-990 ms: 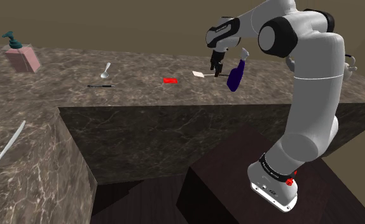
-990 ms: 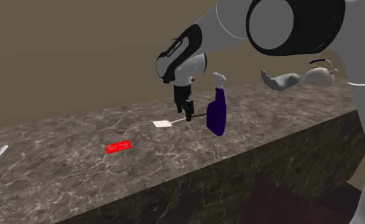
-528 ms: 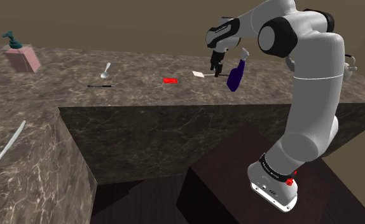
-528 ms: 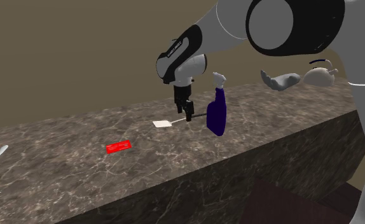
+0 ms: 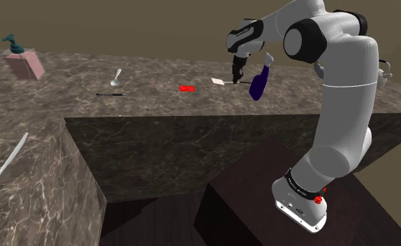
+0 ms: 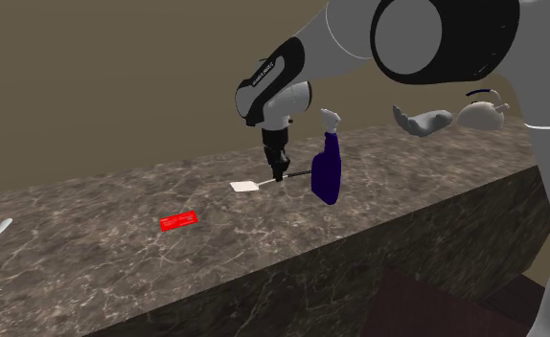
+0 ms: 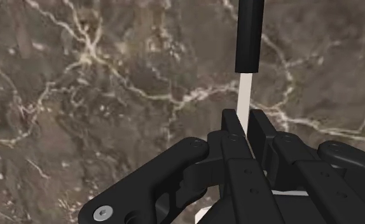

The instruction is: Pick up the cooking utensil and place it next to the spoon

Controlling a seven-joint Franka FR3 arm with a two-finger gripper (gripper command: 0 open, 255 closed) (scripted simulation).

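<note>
The all-black claw [image 6: 279, 175] points straight down at the dark, white-veined marble desk [image 6: 120, 254], its fingers [image 7: 233, 124] drawn almost together and pinching the thin white shaft of a flat white spatula [image 6: 244, 187] with a black handle. In the wrist view the spatula [image 7: 243, 95] runs out from between the fingertips, and its black handle lies over the stone beyond them. A dark blue spray bottle [image 6: 327, 170] stands upright just beside the claw. A small flat red packet [image 5: 186, 89] lies further along the desk. The grey metal spoon [image 5: 116, 77] is well apart from the spatula, with a thin black rod [image 5: 110, 93] near it and a pink soap dispenser [image 5: 23, 63] past that.
</note>
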